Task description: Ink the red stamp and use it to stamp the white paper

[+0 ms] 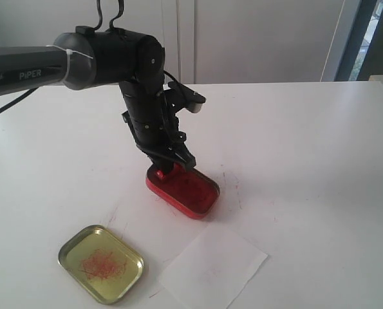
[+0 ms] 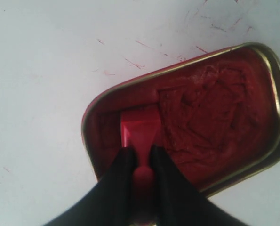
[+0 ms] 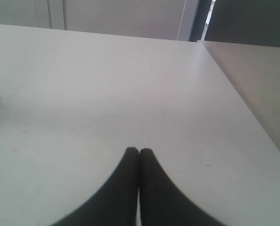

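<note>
right now the left gripper [image 2: 140,153] is nearly closed, its two black fingers pinching the handle of the small red plastic stamp [image 2: 139,136]. the stamp's block base is down in the paste at one end of the red oval metal tin [image 2: 191,61], close to the tin's wall. the right gripper [image 3: 139,153] has its fingers pressed together on nothing, over bare white tabletop [image 3: 107,84], well apart from the work. the thin white square of paper [image 1: 214,267] lies just in front of the red tin, unheld, with a shallow brass-coloured tin [image 1: 65,254], smeared red inside, to its left.

the paste looks thick and tacky, so i judge it could grip the base on the lift and tilt the stamp in that narrow pinch, or drag the light tin along. sitting so close to the rim, the base could also catch the edge and ink unevenly. on the loose sheet, a sticky face could pull the paper up with it and smear the print.
</note>
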### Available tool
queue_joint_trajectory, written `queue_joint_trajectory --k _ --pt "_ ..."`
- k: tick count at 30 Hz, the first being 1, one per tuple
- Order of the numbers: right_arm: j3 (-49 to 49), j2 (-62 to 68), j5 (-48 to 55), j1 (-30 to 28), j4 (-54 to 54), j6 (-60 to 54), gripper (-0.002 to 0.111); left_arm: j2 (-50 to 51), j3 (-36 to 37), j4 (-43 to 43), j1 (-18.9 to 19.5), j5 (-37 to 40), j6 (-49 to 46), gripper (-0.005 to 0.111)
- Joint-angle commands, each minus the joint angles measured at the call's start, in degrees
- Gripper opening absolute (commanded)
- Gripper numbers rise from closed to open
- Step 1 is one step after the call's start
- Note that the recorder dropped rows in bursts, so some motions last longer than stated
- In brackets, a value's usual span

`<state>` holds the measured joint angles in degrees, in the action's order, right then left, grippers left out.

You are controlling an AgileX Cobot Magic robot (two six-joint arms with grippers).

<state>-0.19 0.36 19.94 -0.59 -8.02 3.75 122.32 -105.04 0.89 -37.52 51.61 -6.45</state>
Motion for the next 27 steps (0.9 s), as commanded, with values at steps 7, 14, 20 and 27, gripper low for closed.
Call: queue_joint_trajectory --k 7,14,20,27 --pt "0.2 -0.4 -0.3 0.1 -0.5 0.0 0.000 -1.0 -0.4 -0.4 -0.3 0.6 0.1 0.000" --pt "0.2 -0.4 -0.3 0.1 -0.5 0.0 0.000 -1.4 -0.4 -0.4 -0.3 0.7 0.2 0.000" --pt "0.2 -0.4 -0.3 0.1 -0.5 0.0 0.000 -1.7 -0.4 -0.4 -0.3 0.7 0.2 0.000" --pt "0.2 -0.4 -0.3 0.1 -0.5 0.0 0.000 -1.8 -0.5 -1.4 -0.3 0.7 0.5 0.000"
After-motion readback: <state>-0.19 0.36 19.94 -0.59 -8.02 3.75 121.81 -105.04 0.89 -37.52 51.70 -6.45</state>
